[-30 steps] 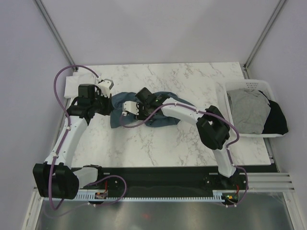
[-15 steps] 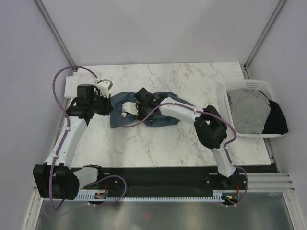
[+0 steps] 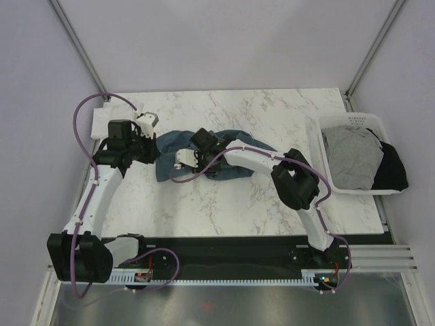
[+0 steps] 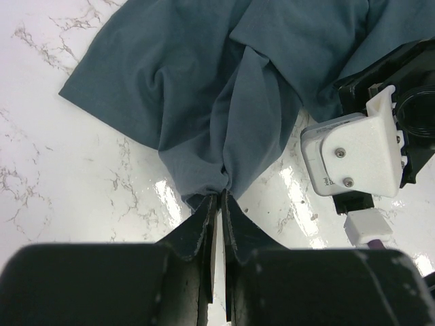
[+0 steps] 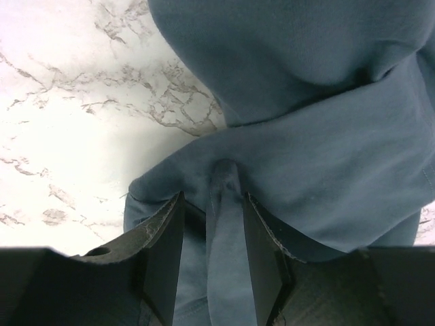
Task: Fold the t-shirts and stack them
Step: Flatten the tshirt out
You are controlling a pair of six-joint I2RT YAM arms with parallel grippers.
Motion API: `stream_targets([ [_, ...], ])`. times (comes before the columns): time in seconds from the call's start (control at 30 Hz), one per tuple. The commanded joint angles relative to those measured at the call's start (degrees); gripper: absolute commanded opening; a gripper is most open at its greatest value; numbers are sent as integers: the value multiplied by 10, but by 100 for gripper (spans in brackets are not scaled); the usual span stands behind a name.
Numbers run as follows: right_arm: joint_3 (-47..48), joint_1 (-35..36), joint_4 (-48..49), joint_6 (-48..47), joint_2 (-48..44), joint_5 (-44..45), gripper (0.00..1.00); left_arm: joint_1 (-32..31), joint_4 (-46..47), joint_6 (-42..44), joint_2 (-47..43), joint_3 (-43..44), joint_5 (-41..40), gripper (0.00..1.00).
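Note:
The dark slate-blue t-shirt (image 3: 231,172) lies crumpled on the marble table (image 3: 272,204), left of its middle. My left gripper (image 3: 155,145) is at the shirt's left edge. In the left wrist view the left gripper (image 4: 219,195) is shut on a bunched tip of the blue t-shirt (image 4: 204,88). My right gripper (image 3: 180,161) is down on the shirt's middle. In the right wrist view the right gripper (image 5: 213,195) is open astride a raised ridge of the blue cloth (image 5: 306,81), and its fingers (image 5: 166,231) stand apart from the ridge. A white t-shirt (image 3: 102,121) lies flat at the far left corner.
A white slatted basket (image 3: 353,119) stands at the table's right edge, holding the light grey t-shirt (image 3: 350,159) and the black t-shirt (image 3: 393,170), which hangs over its right rim. Purple cables loop beside both arms.
The right gripper's jaws have narrowed a little around the cloth ridge, and the right arm has shifted slightly. The left gripper has kept its pinch, staying still.

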Motion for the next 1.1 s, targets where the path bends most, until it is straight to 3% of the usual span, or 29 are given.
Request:
stream_targets([
  [0.0,27,2,-3,-4,12,-1,46,5,15,-17,-15,-4,17,12],
  [0.37,30,2,-3,-2,13,-6,31,13,17,-20,-13,-6,29,13],
  [0.53,31,2,2,-2,-2,8,11,15,17,-20,-16,-8,31,13],
  [0.83,10,-13,62,15,-89,81,2,16,19,-22,-7,-3,39,13],
  [1.07,-12,-77,75,60,-162,129,0,17,16,-24,-5,5,44,13],
])
